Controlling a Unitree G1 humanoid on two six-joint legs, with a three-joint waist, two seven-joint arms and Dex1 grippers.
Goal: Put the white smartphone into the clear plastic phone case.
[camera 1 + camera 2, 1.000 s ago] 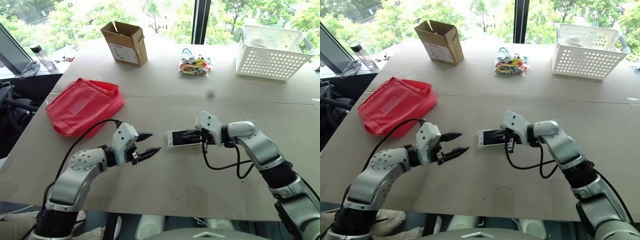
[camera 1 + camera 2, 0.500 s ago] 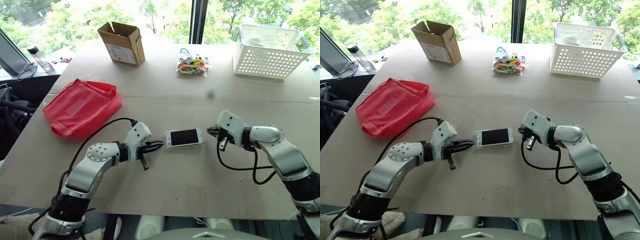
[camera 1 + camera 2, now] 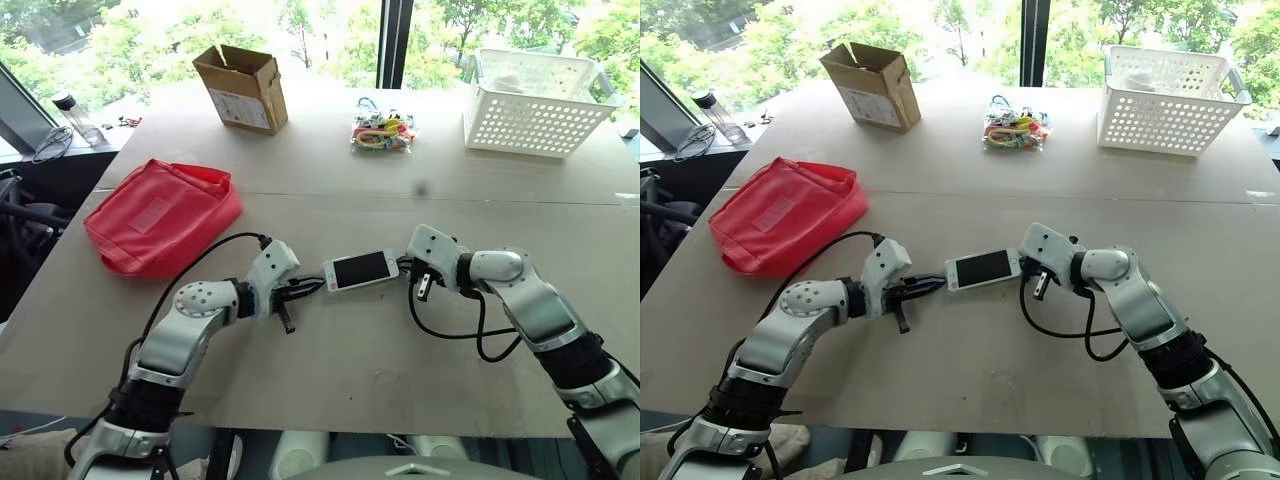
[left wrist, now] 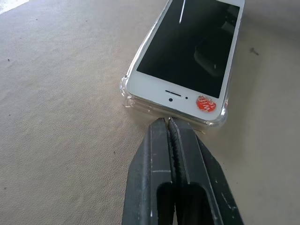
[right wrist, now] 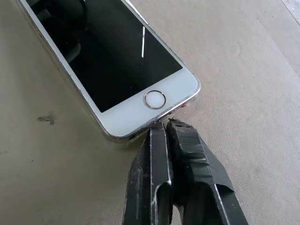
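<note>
Fingers of both grippers are pressed together: left gripper point(image 4: 167, 121) and right gripper point(image 5: 165, 123) are butted against opposite short ends of the white black-screened smartphone point(image 3: 361, 269), seated in the clear plastic phone case point(image 4: 125, 91).

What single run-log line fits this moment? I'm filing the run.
phase: seating | white smartphone lying in clear plastic phone case | left end effector shut at one end | right end effector shut at other end

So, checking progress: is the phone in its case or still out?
In: the clear plastic phone case rims the white smartphone lying face up; whether fully seated, cannot tell.
</note>
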